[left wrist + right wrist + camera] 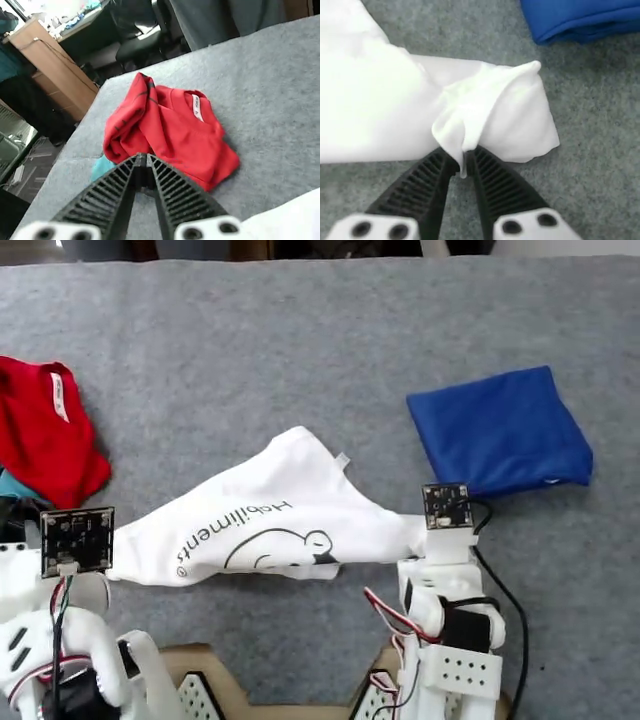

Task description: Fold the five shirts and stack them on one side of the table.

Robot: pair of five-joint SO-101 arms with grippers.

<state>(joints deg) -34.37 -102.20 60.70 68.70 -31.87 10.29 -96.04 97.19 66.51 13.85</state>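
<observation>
Shirts on the table: three in plain sight. The white shirt (270, 520) lies unfolded and pulled long across the near middle of the grey table cover (300, 330), print side up. It runs from just beside your left arm to your right arm.

Your right gripper (465, 161) is clamped on a bunched fold at the right end of that shirt. The jaws stand almost together, with white cloth pinched between them. The rest of the end piece spills out flat on the cover just beyond the fingertips.

Your left gripper (145, 165) is closed, its tips meeting, and you can see no cloth between them. It hangs over bare cover near the left edge, with a corner of white cloth just beside it.

The blue shirt (500, 430) sits folded into a neat rectangle on the right, just far of your right arm and apart from the white one.

The red shirt (170, 132) is heaped loosely at the left edge, collar label up. A bit of teal cloth (102, 167) shows from under its near side.
</observation>
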